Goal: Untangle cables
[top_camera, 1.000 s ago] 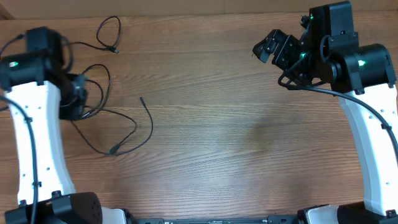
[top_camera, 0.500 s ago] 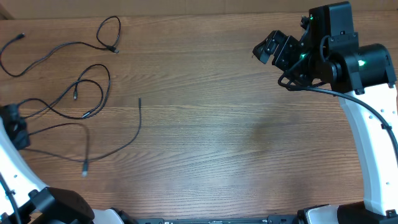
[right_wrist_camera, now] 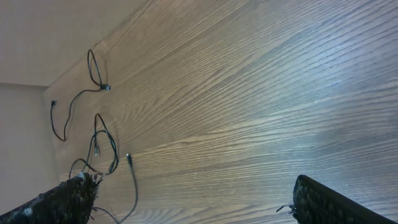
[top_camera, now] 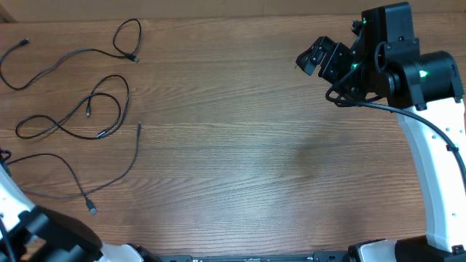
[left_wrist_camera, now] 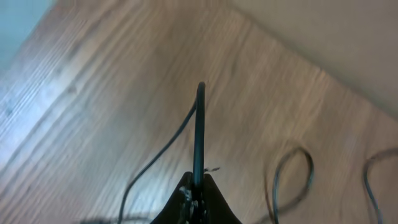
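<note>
A wide wooden table [top_camera: 240, 167] fills the overhead view. The white and black right arm [top_camera: 422, 80] stands at one side edge, and only a corner of the left arm [top_camera: 51, 236] shows at the opposite near corner. Two thin black cables [top_camera: 138, 135] lie loose on the wood and a third is held by the left pincer, all well apart from the right pincer [top_camera: 318, 57], across the table from it and on the left pincer's side. One trails along the far edge, one forms crossing loops nearer, and the nearest runs off the table edge toward the left arm. The right pincer's jaws stand wide apart with nothing between them; from its wrist camera, bare wood lies ahead and the cables sit far off to one side. The left pincer [left_wrist_camera: 196, 194] is pinched fully closed on one cable [left_wrist_camera: 199, 124], which rises straight from its tips, then bends back down to one side. Blurred loops of other cable [left_wrist_camera: 292, 174] lie on the wood just beyond it, on the other side.
</note>
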Motion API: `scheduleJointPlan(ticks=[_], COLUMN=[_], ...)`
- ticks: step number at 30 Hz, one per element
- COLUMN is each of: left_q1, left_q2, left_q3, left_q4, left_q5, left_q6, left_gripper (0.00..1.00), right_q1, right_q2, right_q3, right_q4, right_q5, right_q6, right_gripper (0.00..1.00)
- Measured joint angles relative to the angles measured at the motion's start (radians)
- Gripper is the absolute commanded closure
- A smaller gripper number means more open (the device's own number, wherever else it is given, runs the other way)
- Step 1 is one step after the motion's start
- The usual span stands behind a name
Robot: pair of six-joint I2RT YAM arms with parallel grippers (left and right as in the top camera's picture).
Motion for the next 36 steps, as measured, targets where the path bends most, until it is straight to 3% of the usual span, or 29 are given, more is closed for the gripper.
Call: scheduleJointPlan(ticks=[10, 17, 19, 21, 23, 28, 36], left_q1=[0.013, 0.031, 0.031, 0.032, 0.032, 0.032, 0.019], left_q2=[0.222, 0.277, 0.277, 0.278, 0.281, 0.297, 0.301], left_q3=[-0.005, -0.012, -0.012, -0.012, -0.011, -0.011, -0.010], left_q4=[0.143, 0.375, 0.391, 0.407, 0.407, 0.407, 0.406], left_q5=[-0.186, -0.247, -0.252, -0.257, -0.261, -0.267, -0.269], left_q6=[0.034, 0.295, 0.326, 0.352, 0.376, 0.421, 0.497], left_gripper=[0.96, 0.93, 0.74, 0.41, 0.21, 0.36, 0.50], right_q1=[0.000, 0.000, 0.000, 0.000, 0.000, 0.000, 0.000], right_q2=[0.000, 0.000, 0.000, 0.000, 0.000, 0.000, 0.000], right_q3=[0.000, 0.000, 0.000, 0.000, 0.000, 0.000, 0.000], right_q4=[-0.013, -0.016, -0.016, -0.016, -0.017, -0.018, -0.018], right_q5=[0.000, 0.000, 0.000, 0.000, 0.000, 0.000, 0.000], right_q6=[0.000, 0.000, 0.000, 0.000, 0.000, 0.000, 0.000], right_gripper=[0.00, 0.00, 0.00, 0.00, 0.00, 0.00, 0.00])
